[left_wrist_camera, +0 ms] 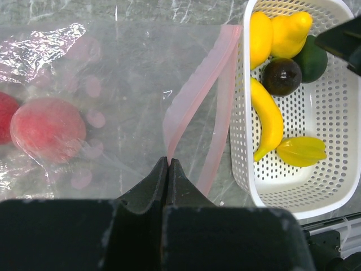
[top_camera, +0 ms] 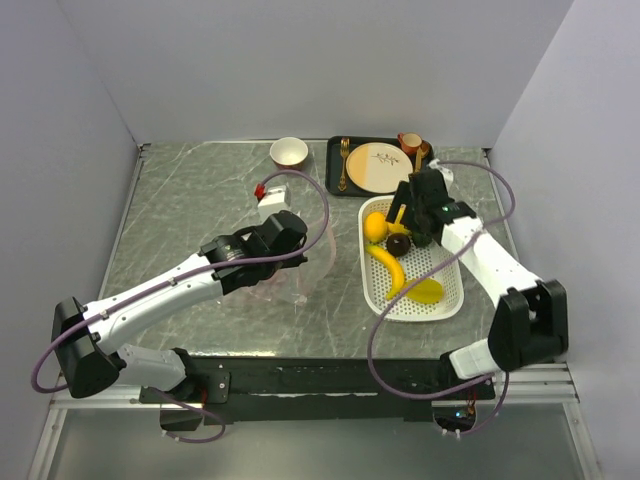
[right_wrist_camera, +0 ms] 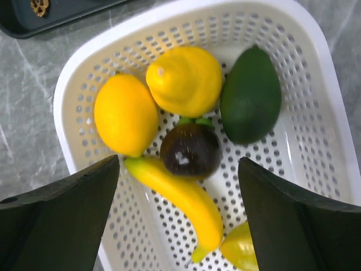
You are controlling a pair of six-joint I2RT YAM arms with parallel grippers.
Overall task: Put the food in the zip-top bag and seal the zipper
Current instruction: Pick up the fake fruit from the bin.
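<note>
The clear zip-top bag (left_wrist_camera: 124,73) lies left of the white basket (left_wrist_camera: 240,164), also in the top view (top_camera: 285,285). A pink peach (left_wrist_camera: 48,129) and a red apple (left_wrist_camera: 3,116) are inside it. My left gripper (left_wrist_camera: 168,162) is shut on the bag's pale pink zipper (left_wrist_camera: 194,101) and holds the mouth edge; it also shows in the top view (top_camera: 290,240). My right gripper (right_wrist_camera: 177,169) is open and empty above the basket (right_wrist_camera: 73,101). Below it lie a banana (right_wrist_camera: 180,195), a dark purple ball (right_wrist_camera: 190,149), two yellow fruits (right_wrist_camera: 125,113), a dark green fruit (right_wrist_camera: 251,93) and a yellow-green piece (right_wrist_camera: 240,248).
A black tray (top_camera: 336,172) with a beige plate (top_camera: 378,166), cutlery and a small cup stands behind the basket (top_camera: 455,300). A beige bowl (top_camera: 289,152) stands at the back centre. Grey walls enclose the table on the left, the back and the right.
</note>
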